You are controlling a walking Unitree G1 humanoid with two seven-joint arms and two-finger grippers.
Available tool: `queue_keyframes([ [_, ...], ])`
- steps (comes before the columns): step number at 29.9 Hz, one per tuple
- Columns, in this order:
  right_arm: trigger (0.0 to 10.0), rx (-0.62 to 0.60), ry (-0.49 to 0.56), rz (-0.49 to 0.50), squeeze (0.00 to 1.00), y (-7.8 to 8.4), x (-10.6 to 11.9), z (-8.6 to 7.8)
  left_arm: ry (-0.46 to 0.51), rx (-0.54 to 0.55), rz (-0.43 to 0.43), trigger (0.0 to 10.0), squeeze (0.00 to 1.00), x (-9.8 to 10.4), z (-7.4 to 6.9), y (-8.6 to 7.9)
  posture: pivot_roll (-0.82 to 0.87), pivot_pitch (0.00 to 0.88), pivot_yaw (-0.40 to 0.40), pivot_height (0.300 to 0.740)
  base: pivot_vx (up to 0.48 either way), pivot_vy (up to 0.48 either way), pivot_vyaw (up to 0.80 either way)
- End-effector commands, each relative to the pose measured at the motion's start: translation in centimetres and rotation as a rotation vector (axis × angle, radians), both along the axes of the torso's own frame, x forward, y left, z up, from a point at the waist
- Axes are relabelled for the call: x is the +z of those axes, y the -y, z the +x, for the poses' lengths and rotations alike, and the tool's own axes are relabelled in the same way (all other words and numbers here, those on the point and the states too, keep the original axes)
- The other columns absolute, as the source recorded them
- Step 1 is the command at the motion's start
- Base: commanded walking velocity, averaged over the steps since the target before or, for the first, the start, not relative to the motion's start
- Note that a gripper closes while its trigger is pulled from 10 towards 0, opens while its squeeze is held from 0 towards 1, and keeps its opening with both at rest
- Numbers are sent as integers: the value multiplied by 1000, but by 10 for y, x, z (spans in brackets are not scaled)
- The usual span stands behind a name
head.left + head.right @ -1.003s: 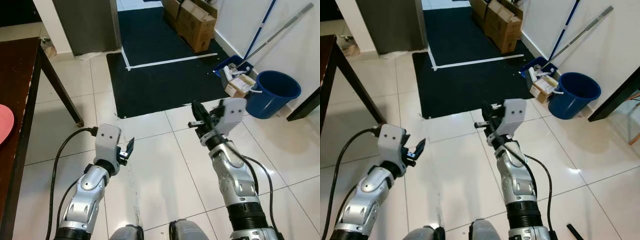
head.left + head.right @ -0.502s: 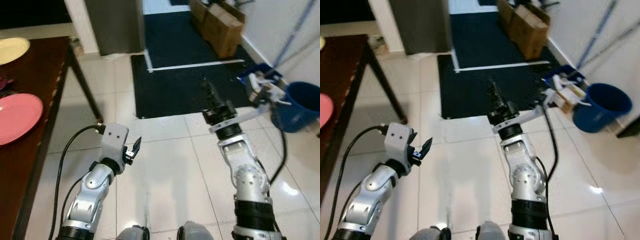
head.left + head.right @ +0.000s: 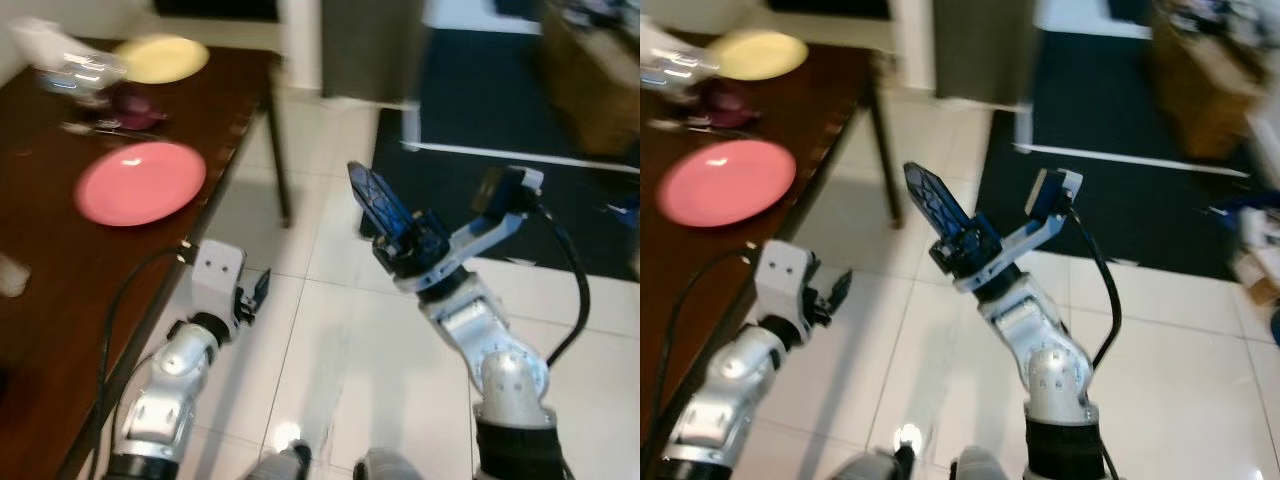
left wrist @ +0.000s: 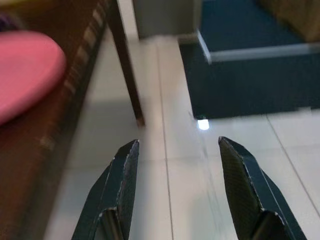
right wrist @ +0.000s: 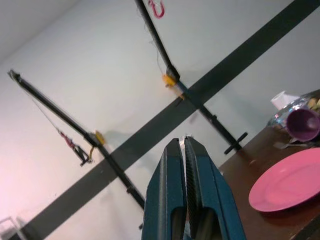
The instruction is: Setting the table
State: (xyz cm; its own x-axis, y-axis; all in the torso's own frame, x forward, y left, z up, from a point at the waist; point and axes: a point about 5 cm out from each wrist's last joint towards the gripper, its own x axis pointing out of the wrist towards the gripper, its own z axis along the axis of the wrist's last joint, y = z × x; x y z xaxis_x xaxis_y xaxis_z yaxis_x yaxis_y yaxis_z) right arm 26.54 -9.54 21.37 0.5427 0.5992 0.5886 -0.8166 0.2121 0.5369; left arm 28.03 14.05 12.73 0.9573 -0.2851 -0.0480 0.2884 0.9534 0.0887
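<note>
A dark wooden table (image 3: 40, 240) stands on my left. On it lie a pink plate (image 3: 140, 182) and, farther back, a yellow plate (image 3: 160, 58), with a purple cup (image 3: 130, 100) and a clear shiny item (image 3: 75, 65) between them. My left gripper (image 3: 255, 295) hangs open beside the table's edge, over the tiles, holding nothing. My right gripper (image 3: 370, 195) is raised in front of me, shut and empty, its fingers pointing up toward the table. The right wrist view looks past the shut gripper (image 5: 185, 142) at the pink plate (image 5: 287, 182) and purple cup (image 5: 302, 124).
A table leg (image 3: 278, 160) stands on the white tiles just beyond my left gripper. A dark mat (image 3: 500, 110) with a white stripe lies ahead on the right. A grey cabinet (image 3: 365, 50) stands at the back. A small white thing (image 3: 8, 275) sits at the table's near left.
The camera has swung left, so the table and plates have come into view and the bucket has left. My right arm has lifted and turned its shut fingers up and left.
</note>
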Motion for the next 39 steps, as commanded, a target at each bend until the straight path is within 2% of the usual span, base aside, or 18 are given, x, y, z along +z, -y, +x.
queue_keyframes([
  [1,10000,32,28,-4,0,-4,5,-4,61,-12,-21,10000,0,25,1,-5,-89,9,56,740,0,0,800],
  [2,10000,38,38,-12,0,-4,7,-5,106,-28,-31,10000,0,41,1,-5,-89,9,56,740,0,0,800],
  [3,10000,38,38,-12,0,-4,7,-5,106,-28,-31,10000,0,41,1,-5,-89,9,56,740,0,0,800],
  [4,10000,48,50,-24,0,-5,8,-6,160,-49,-32,10000,0,60,1,-5,-81,9,54,740,0,0,800],
  [5,10000,59,60,-38,0,-6,9,-6,215,-54,-2,10000,0,81,2,-12,-70,11,51,740,0,0,800],
  [7,10000,72,66,-53,0,-8,10,-6,266,-28,52,10000,0,103,4,-25,-62,11,49,740,0,0,800],
  [8,10000,72,66,-53,0,-8,10,-6,266,-28,52,10000,0,103,4,-25,-62,11,49,740,0,0,800],
  [10,10000,82,65,-59,0,-10,9,-5,272,16,91,10000,0,111,6,-38,-56,12,46,740,0,0,800],
  [11,10000,82,65,-59,0,-10,9,-5,272,16,91,10000,0,111,6,-38,-56,12,46,740,0,0,800],
  [12,10000,89,66,-67,0,-11,9,-5,266,48,95,10000,0,115,8,-46,-52,12,45,740,0,0,800],
  [16,10000,101,69,-90,0,-15,8,-5,284,104,93,10000,0,127,10,-59,-54,13,46,740,0,0,800],
  [27,10000,81,59,-105,0,-11,5,-5,306,26,98,10000,0,146,7,-47,-64,11,56,740,0,0,800],
  [32,10000,72,52,-107,0,-11,3,-4,236,-48,178,10000,0,148,6,-46,-59,8,55,740,0,0,800],
  [39,10000,64,48,-108,0,-11,3,-2,203,-28,159,10000,0,149,10,-53,-62,5,58,740,0,0,800],
])
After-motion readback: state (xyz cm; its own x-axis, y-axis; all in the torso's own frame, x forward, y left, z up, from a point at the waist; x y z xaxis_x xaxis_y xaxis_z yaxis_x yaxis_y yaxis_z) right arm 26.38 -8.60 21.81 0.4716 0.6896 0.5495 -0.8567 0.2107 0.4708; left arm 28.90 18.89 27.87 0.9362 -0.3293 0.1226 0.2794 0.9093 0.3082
